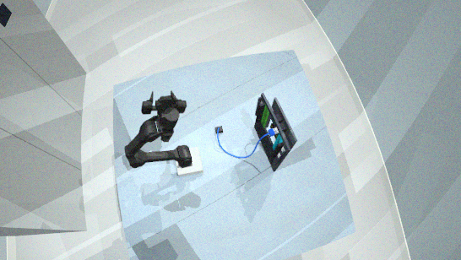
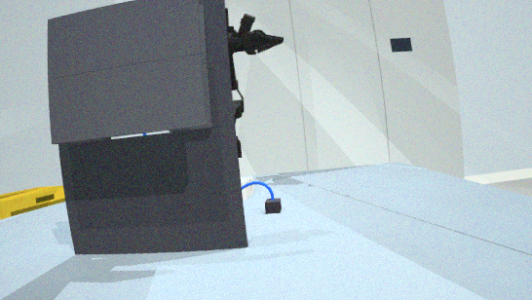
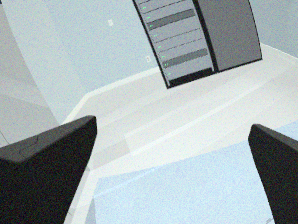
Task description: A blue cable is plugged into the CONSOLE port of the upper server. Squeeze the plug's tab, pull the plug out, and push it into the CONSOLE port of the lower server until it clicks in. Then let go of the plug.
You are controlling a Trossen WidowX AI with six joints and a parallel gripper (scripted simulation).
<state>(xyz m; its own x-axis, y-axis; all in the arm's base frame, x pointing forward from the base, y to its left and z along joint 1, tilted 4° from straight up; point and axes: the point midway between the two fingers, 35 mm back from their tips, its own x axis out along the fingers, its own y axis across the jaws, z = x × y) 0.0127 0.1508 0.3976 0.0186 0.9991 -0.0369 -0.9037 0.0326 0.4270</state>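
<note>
The blue cable [image 1: 241, 157] [image 2: 256, 183] runs in a curve from a small black block [image 1: 219, 129] [image 2: 273, 206] to the front of a dark upright rack [image 1: 274, 162] [image 2: 214, 214]. Its blue plug [image 1: 272, 132] sits at the rack's front in the top view. Which port it is in, and the CONSOLE labels, are too small to tell. In the exterior view the rack's back hides the plug and ports. My gripper [image 1: 161, 94] [image 3: 176, 128] is open and empty, well away from the rack and plug, and the wrist view shows neither.
The arm's white base plate [image 1: 196, 165] stands on the blue table [image 1: 295, 211]. A green part [image 1: 265, 116] and a teal part [image 1: 277, 142] show on the rack. A yellow object [image 2: 29, 199] is behind the rack in the exterior view. A tall server cabinet [image 3: 227, 35] stands in the background.
</note>
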